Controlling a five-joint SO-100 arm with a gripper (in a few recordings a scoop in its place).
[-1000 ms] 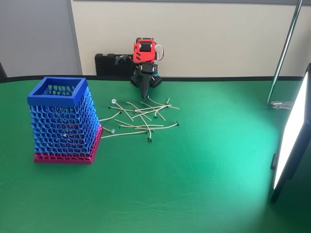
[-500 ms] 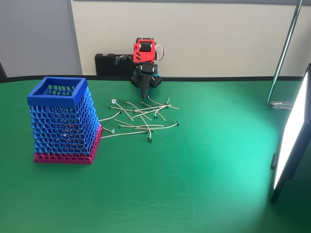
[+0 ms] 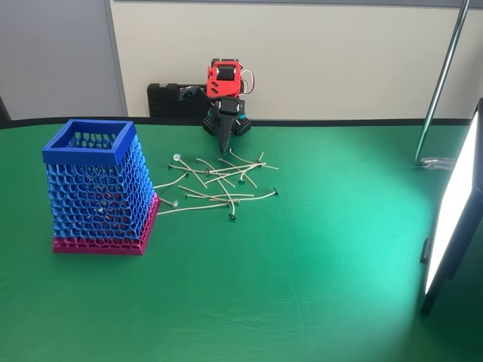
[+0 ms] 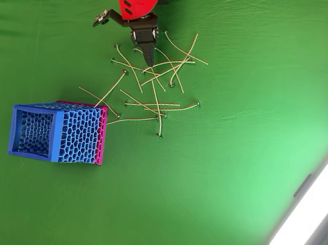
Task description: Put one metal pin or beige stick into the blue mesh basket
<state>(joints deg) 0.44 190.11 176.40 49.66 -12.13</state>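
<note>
Several thin beige sticks (image 3: 215, 183) (image 4: 150, 91) with tiny dark heads lie scattered and crossed on the green cloth. The blue mesh basket (image 3: 96, 185) (image 4: 57, 135) with a magenta base stands upright to their left in the fixed view. My red and black gripper (image 3: 224, 148) (image 4: 149, 58) hangs point down at the far edge of the pile. Its dark fingers are together and nothing shows between them.
A lit panel (image 3: 453, 219) (image 4: 313, 212) stands at the right edge of the table. A metal stand pole (image 3: 441, 83) rises at the far right. The arm's black base (image 3: 177, 98) sits against the back wall. Green cloth lies bare toward the front.
</note>
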